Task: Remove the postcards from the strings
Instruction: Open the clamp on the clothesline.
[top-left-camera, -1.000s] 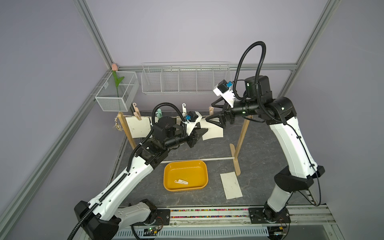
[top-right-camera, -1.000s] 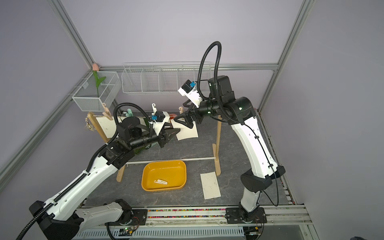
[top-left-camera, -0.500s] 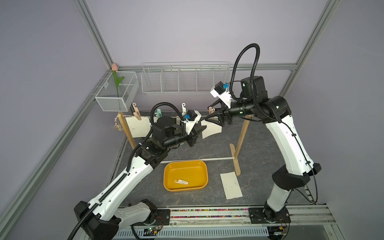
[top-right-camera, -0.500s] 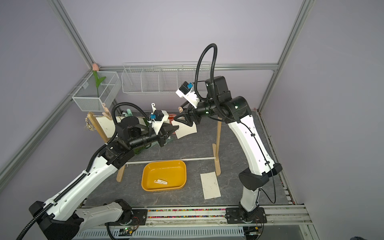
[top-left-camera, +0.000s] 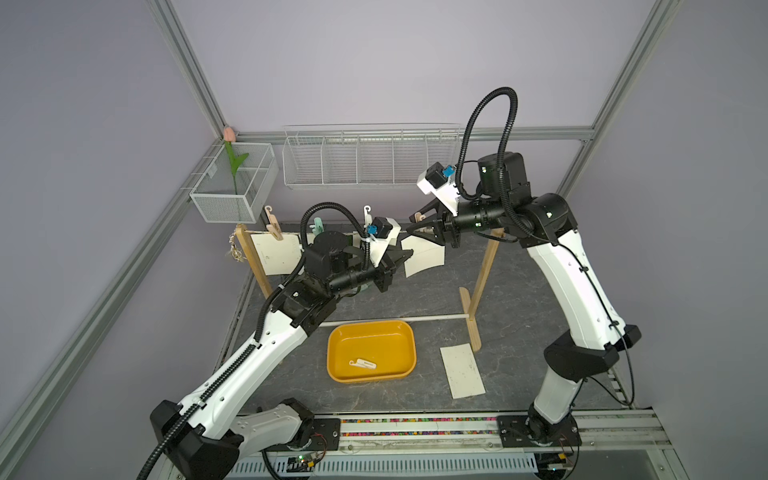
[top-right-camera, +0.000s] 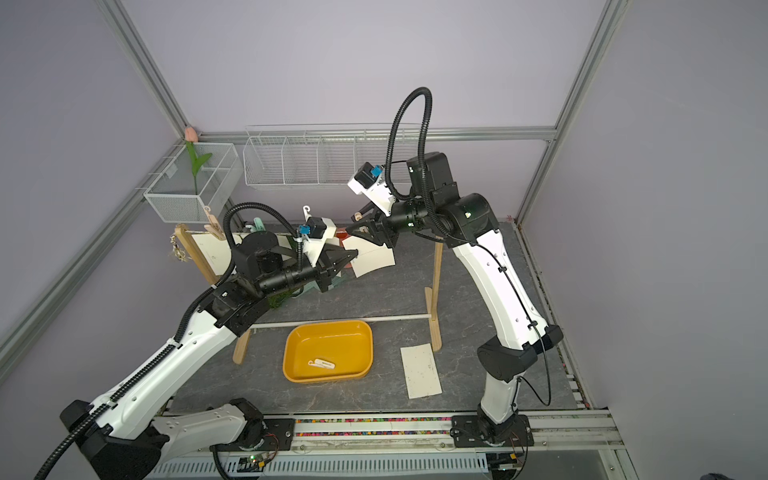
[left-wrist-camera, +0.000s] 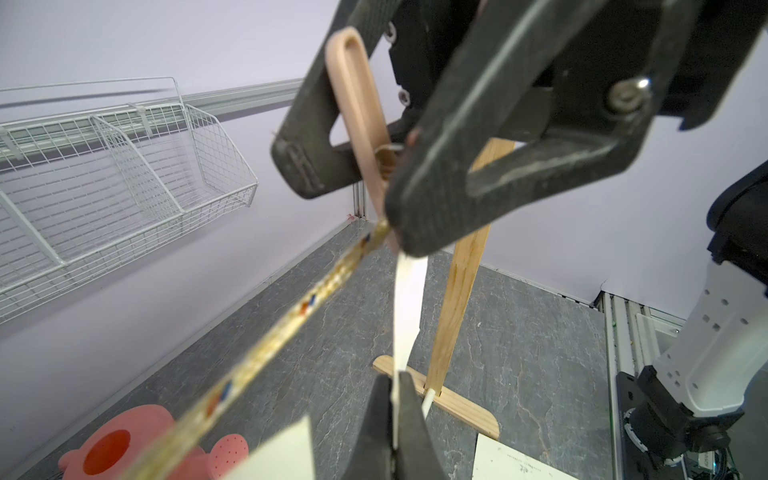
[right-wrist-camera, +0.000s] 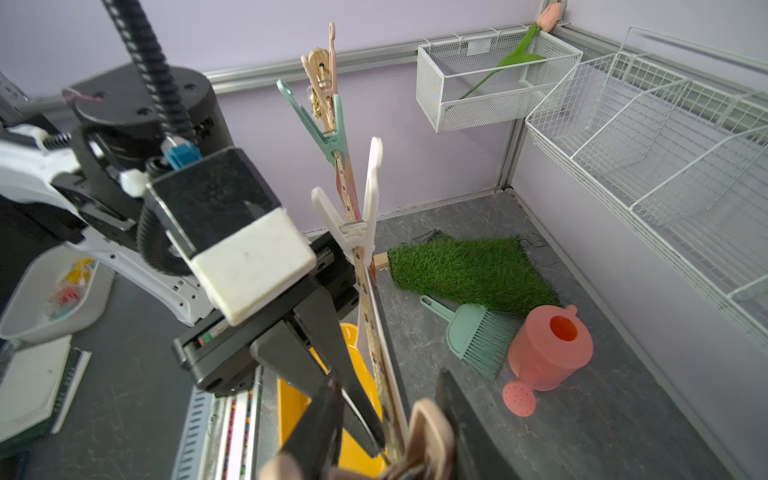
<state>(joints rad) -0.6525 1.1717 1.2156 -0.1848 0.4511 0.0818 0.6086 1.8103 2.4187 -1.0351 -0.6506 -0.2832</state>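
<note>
The grey surface (top-left-camera: 519, 299) carries a wooden rack (top-left-camera: 484, 282), with the string (left-wrist-camera: 291, 332) stretched between its two posts. A yellow tray (top-left-camera: 332, 357) stands in front of the rack. A loose postcard (top-left-camera: 462, 371) lies flat beside the tray, near the rack's right foot. A second postcard (top-left-camera: 276, 257) hangs at the string's left end. A third postcard (top-left-camera: 424, 259) hangs near the right post, pinned by a peach clothespin (left-wrist-camera: 357, 116). My left jaws are closed on an edge of this third postcard. My right jaws are closing around that peach clothespin, one finger on each side. One white clothespin (top-left-camera: 363, 364) lies in the tray.
</note>
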